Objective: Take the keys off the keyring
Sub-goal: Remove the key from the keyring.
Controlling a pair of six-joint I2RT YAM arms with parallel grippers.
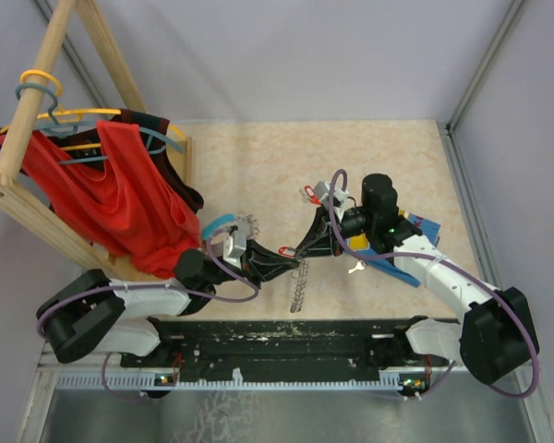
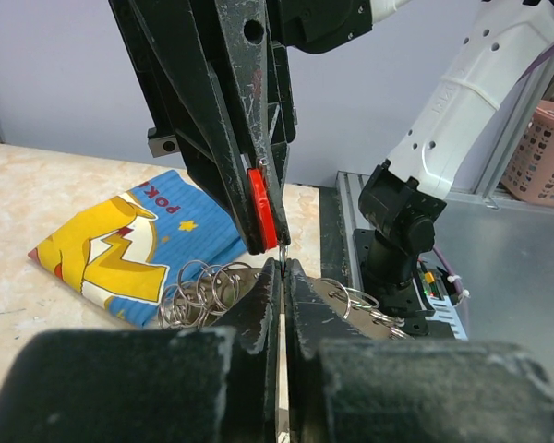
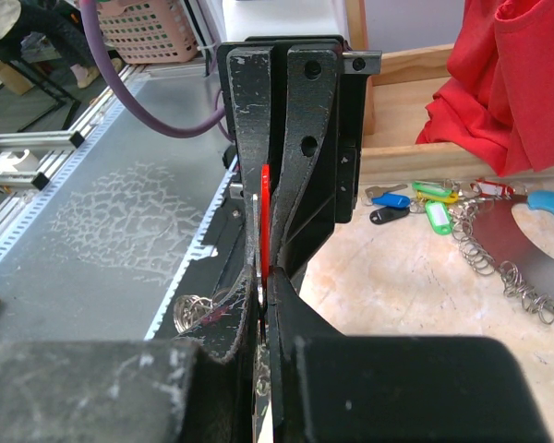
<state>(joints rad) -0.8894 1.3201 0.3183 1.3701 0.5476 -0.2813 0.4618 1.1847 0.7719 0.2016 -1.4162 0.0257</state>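
Two grippers tip to tip over the table: which has the key? — DESK

The right gripper, fingers pinched narrow on a red-tagged key. The left gripper meets it from the opposite side, fingers pressed together just under the red tag. What lies between them I cannot tell. — PHOTOGRAPHER

And the silver beneath? — DESK

A strand of silver loops runs from the meeting point toward the near edge, with more loops bunched either side of the left fingers. — PHOTOGRAPHER

Where are the keyring and the other keys? — DESK

The keyring, grey and fringed with loops, lies on the table beside the left arm, near a wooden rack draped in red cloth. The keys, tagged green, blue, black and red, lie just beside it. Whether any hang from it I cannot tell. A blue and yellow printed cloth lies beneath the right arm. — PHOTOGRAPHER
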